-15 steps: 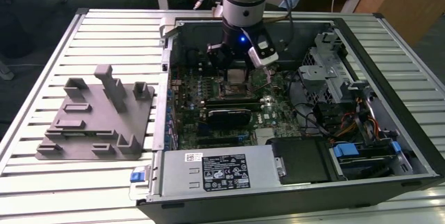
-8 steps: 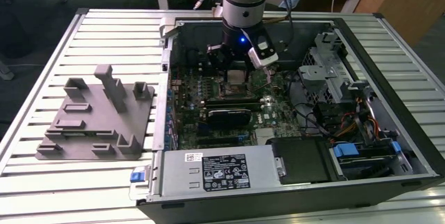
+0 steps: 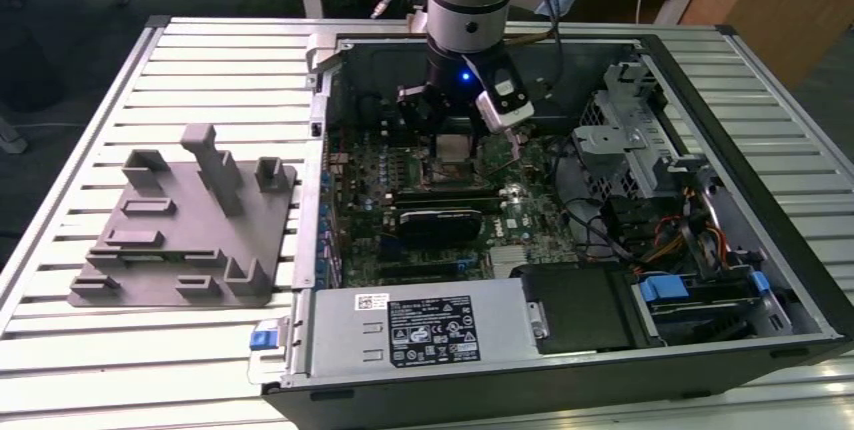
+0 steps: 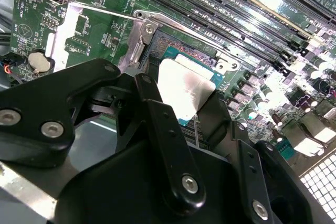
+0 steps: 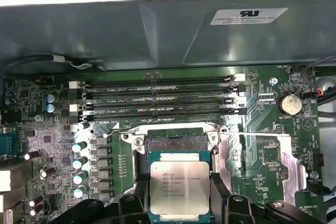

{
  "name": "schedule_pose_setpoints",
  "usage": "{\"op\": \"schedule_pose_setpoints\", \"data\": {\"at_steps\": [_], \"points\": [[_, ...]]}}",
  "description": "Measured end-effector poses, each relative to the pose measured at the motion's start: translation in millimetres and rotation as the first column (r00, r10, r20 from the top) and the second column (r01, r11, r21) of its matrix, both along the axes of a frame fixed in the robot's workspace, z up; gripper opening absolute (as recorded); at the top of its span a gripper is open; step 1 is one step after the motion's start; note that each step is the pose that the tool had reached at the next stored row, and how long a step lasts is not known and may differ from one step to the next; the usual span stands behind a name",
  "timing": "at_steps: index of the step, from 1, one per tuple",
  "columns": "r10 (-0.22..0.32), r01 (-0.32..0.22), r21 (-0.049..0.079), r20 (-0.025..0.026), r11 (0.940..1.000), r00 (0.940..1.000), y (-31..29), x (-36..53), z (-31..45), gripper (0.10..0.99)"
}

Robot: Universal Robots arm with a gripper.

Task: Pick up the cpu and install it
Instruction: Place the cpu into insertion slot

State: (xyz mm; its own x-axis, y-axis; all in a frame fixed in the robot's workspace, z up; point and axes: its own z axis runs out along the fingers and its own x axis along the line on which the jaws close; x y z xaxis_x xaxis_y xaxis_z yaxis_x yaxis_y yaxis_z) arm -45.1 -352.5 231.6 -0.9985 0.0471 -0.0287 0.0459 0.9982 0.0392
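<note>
The cpu (image 3: pixel 454 147) is a flat square chip with a shiny silver top; it hangs between my gripper's (image 3: pixel 454 135) two black fingers just above the motherboard inside the open computer case. In both wrist views the fingers (image 5: pixel 143 190) press on two opposite edges of the cpu (image 5: pixel 180 187), so the gripper (image 5: pixel 180 195) is shut on it. The chip (image 4: pixel 184 87) sits partly over the open metal-framed socket (image 5: pixel 178 142), offset toward the wrist. Part of the socket (image 4: pixel 173 43) shows beyond the chip's far edge.
The socket's opened load plate (image 5: pixel 262 153) and thin lever (image 4: pixel 105 11) lie beside it. Memory slots (image 5: pixel 157 98) run along one side, with a coin battery (image 5: pixel 289 104) nearby. A grey fixture block (image 3: pixel 187 230) stands on the slatted table at the exterior view's left. Drive cage (image 3: pixel 641 140) and cables crowd the case's right.
</note>
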Motion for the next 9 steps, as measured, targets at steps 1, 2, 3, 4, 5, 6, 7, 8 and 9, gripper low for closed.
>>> {"op": "schedule_pose_setpoints", "data": {"at_steps": [1, 2, 3, 4, 5, 6, 7, 8, 9], "points": [[0.000, 0.000, 0.000, 0.0000, 1.0000, 1.0000, 0.0, 0.0, 0.0, 0.541], [-0.001, 0.001, 0.000, 0.0000, 1.0000, 1.0000, 0.0, 0.0, 0.0, 0.541], [-0.008, 0.008, 0.000, 0.0000, 1.0000, 1.0000, 0.0, 0.0, 0.0, 0.541], [-0.021, 0.021, 0.000, 0.0001, 0.9998, 0.9998, 0.0, 0.0, -0.1, 0.541], [-0.035, 0.035, 0.000, 0.0001, 0.9994, 0.9994, 0.0, 0.0, -0.1, 0.541], [-0.050, 0.050, 0.000, 0.0001, 0.9987, 0.9987, 0.0, 0.0, -0.1, 0.541], [-0.066, 0.066, 0.000, 0.0001, 0.9978, 0.9978, 0.0, 0.0, -0.1, 0.541], [-0.083, 0.083, 0.000, 0.0000, 0.9966, 0.9966, 0.0, 0.0, -0.1, 0.541], [-0.099, 0.099, 0.000, 0.0000, 0.9950, 0.9950, 0.0, 0.0, -0.1, 0.541]]}}
